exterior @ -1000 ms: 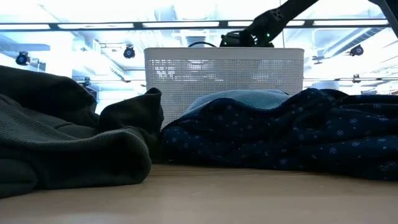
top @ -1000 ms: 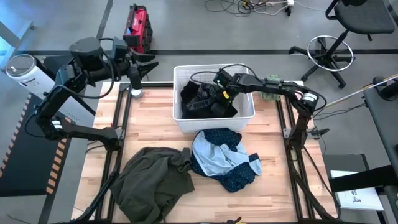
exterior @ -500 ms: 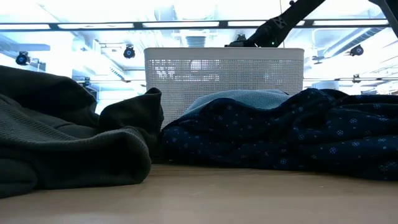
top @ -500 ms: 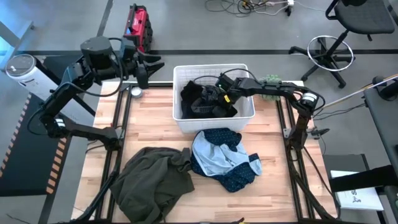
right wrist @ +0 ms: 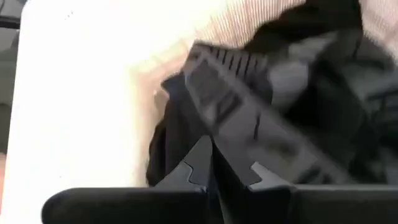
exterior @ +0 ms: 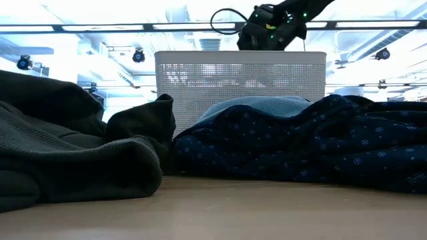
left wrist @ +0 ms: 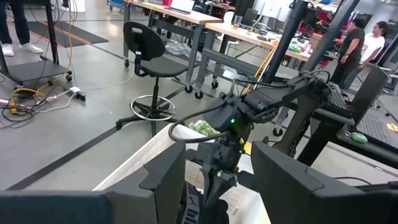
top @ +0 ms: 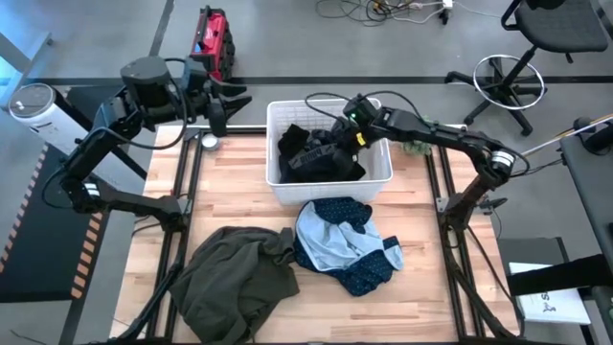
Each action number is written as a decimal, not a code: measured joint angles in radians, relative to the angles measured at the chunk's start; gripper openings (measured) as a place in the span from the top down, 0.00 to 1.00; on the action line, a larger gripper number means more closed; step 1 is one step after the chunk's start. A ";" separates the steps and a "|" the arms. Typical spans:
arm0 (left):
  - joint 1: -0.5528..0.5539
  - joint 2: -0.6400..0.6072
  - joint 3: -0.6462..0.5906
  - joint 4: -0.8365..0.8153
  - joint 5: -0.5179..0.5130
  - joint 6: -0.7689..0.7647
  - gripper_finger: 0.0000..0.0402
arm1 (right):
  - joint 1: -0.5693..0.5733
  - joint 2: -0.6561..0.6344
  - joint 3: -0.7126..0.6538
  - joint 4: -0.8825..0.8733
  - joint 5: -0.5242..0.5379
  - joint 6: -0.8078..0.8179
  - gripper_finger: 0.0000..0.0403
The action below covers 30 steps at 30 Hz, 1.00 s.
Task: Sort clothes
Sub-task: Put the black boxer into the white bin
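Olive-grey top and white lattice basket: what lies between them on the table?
In the high view, bare wooden tabletop separates the olive-grey fabric top from the white plastic lattice basket.

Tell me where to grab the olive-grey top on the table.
Take the olive-grey top at its raised bunched fold nearest the navy patterned piece, coming straight down from above; it lies crumpled on the table, so a ridge gives the fingers fabric to pinch.

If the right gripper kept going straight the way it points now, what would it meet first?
Probably the black clothes in the white basket: the right gripper points down into it, apparently shut on black fabric. Depth is unclear.
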 joint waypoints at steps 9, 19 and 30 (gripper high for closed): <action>-0.001 -0.002 0.000 0.000 0.000 -0.008 0.60 | -0.003 0.105 0.000 0.175 0.025 -0.005 1.00; -0.002 -0.006 0.000 0.000 0.001 -0.008 0.58 | 0.002 0.306 0.000 0.141 0.021 0.052 1.00; -0.002 -0.006 0.000 0.000 0.002 -0.004 0.53 | 0.006 0.204 -0.002 0.133 0.020 0.035 1.00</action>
